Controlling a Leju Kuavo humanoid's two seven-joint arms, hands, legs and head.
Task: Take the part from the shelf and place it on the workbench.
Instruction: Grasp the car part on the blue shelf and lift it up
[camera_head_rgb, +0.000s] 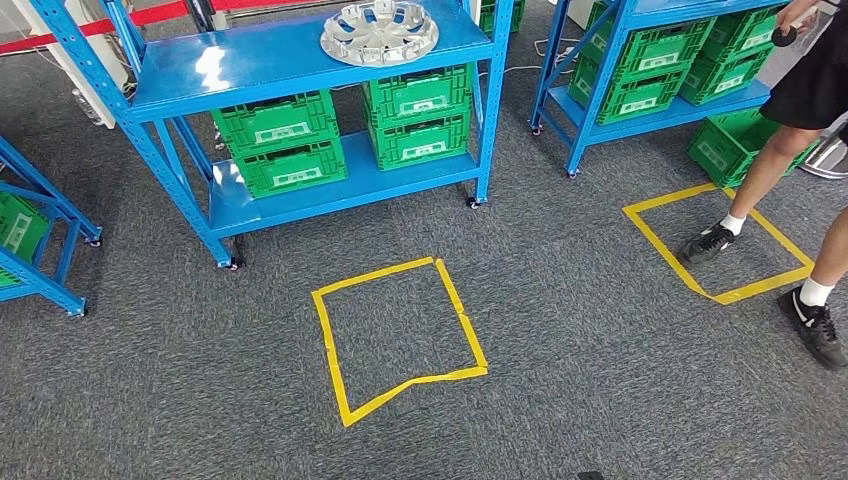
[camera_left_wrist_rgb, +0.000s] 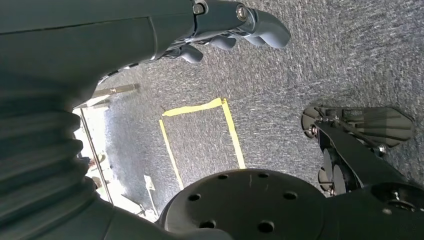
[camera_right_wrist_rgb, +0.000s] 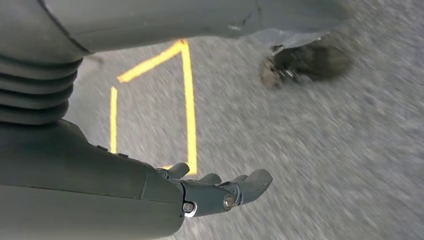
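Both arms just hang over the carpet: left hand (camera_left_wrist_rgb: 235, 27) and right hand (camera_right_wrist_rgb: 220, 192) loosely spread, holding nothing. Past the yellow tape square (camera_head_rgb: 398, 335) stands the blue shelf (camera_head_rgb: 300, 60), the silver wheel cover (camera_head_rgb: 379, 32) lying flat on top, well ahead of both hands, neither nearer. Below it, green crates (camera_head_rgb: 280, 140); can't see inside.

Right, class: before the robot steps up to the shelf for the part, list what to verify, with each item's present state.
1. Silver wheel cover lies on the blue shelf's top level: ok.
2. Left hand holds nothing: ok.
3. Right hand holds nothing: ok.
4. Yellow tape square before the shelf is free of obstacles: ok.
5. Person stands off to the right, on another tape square: ok.
6. Workbench location: cannot tell.
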